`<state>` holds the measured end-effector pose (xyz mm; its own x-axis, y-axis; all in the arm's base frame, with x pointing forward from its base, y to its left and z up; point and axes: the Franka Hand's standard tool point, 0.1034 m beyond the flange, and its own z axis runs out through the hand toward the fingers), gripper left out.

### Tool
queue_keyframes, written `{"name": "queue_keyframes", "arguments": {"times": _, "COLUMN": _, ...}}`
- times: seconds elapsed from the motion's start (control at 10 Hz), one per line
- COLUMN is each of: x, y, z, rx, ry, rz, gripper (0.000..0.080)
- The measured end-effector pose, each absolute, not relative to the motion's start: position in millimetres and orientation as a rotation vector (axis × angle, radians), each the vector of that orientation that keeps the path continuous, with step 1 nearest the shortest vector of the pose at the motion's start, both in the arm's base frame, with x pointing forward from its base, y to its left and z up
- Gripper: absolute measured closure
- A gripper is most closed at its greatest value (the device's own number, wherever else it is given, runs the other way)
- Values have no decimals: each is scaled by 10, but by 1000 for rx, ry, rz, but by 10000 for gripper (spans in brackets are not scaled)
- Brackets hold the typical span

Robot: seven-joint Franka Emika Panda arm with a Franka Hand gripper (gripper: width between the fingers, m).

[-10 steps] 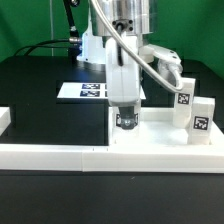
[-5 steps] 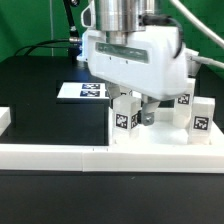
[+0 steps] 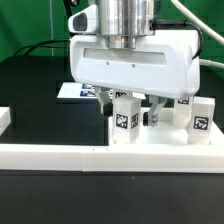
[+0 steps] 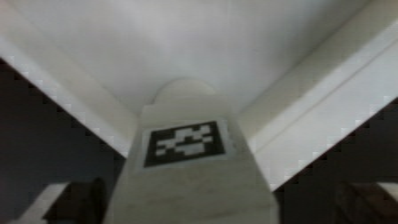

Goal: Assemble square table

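The fingers (image 3: 131,112) are seen lowered on either side of an upright white leg (image 3: 125,122), whose black-and-white tag faces the exterior view. The leg is not yet gripped, the fingers merely stand beside it; a dark fingertip (image 3: 152,117) is seen just on the exterior view's right of the leg. In the wrist view the same leg (image 4: 191,150) is shown close up between the two blurred fingers (image 4: 210,203), its tag uppermost.

The leg is stood on the white square slab (image 3: 160,139), near its front edge. Two further tagged legs (image 3: 200,118) are stood on the slab at the exterior view's right, one further back than the other. The slab is set against the low white border wall (image 3: 60,156) on the black table (image 3: 40,90). The marker board (image 3: 72,91) is seen lying behind, partly hidden by the wrist housing.
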<state>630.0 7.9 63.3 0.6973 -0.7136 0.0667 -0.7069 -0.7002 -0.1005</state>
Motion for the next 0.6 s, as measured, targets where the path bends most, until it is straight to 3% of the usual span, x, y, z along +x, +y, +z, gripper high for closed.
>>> {"name": "queue_keyframes", "arguments": {"times": 0.1, "x": 6299, "y": 77, "z": 630, "rx": -2813, "ry": 1227, "rz": -153, "gripper": 318}}
{"name": "queue_keyframes", "arguments": {"times": 0.2, "x": 6265, "y": 42, "z": 613, "rx": -2759, "ry": 1353, "rz": -135, "gripper": 486}}
{"name": "queue_keyframes", "arguments": {"times": 0.6, "x": 6256, "y": 6, "z": 610, "rx": -2355, "ry": 1963, "rz": -87, "gripper": 512}}
